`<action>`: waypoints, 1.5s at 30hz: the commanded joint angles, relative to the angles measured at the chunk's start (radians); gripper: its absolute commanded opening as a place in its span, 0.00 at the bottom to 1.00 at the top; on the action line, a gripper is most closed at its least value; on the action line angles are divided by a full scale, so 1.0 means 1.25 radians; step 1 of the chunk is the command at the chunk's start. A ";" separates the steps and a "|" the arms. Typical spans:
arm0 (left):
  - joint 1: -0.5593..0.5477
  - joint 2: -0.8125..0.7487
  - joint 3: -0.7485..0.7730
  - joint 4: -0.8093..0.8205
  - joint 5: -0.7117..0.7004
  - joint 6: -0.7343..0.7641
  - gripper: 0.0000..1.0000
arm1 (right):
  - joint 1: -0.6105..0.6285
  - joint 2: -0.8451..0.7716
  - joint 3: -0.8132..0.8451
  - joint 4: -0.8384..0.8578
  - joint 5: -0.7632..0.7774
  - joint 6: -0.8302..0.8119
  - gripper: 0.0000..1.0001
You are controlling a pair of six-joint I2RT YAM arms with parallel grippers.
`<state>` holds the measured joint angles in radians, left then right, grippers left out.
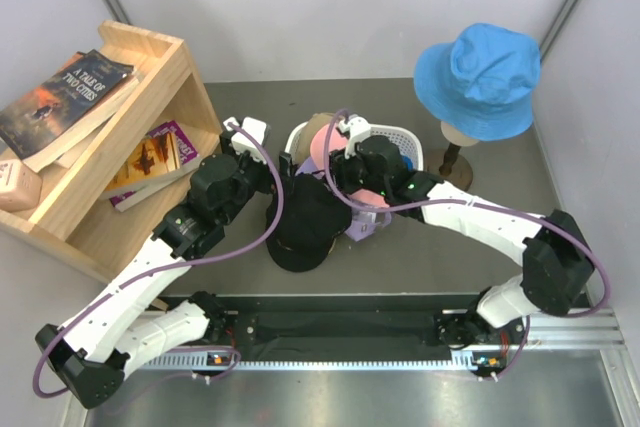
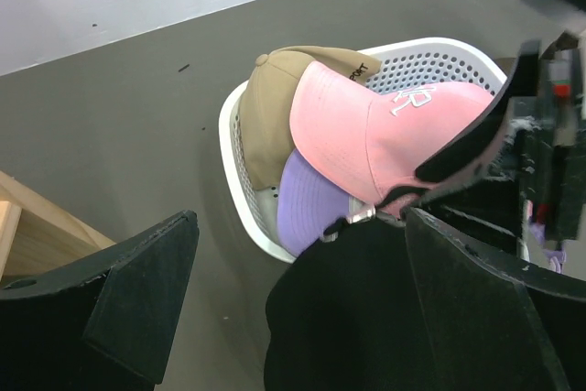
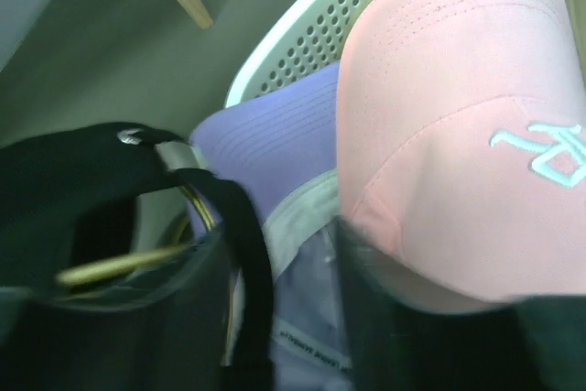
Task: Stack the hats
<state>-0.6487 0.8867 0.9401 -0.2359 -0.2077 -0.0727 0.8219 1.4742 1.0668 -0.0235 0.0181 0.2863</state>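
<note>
Top view: soft black fabric cap point(image 1: 303, 227) lies on the grey table point(image 1: 480, 267) just in front of the white perforated plastic basket point(image 1: 398, 137); right gripper point(image 1: 362, 179) sits over the basket.

Left wrist: left gripper point(image 2: 293, 295) gapes wide, holding nothing. Pink cap point(image 2: 385, 135), tan cap point(image 2: 270, 107) and lavender cap point(image 2: 307, 203) are heaped in the basket.

Right wrist: fingers point(image 3: 385, 318) part-open beside the pink cap; grip unclear. Risk: black strap point(image 3: 233, 226) snags, dragging the heap over.
</note>
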 commanded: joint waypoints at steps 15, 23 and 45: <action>0.002 -0.014 0.006 0.033 -0.011 0.002 0.99 | -0.079 -0.220 -0.090 -0.103 0.133 0.007 0.73; 0.002 -0.014 0.006 0.033 -0.012 0.003 0.99 | -0.125 -0.185 -0.079 -0.084 0.102 -0.020 0.76; 0.002 -0.010 0.006 0.035 -0.007 0.000 0.99 | -0.164 -0.297 -0.129 -0.028 -0.197 -0.004 0.83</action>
<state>-0.6487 0.8860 0.9401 -0.2356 -0.2142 -0.0727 0.6468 1.1290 0.9092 -0.1089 -0.1493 0.2646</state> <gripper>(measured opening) 0.991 0.832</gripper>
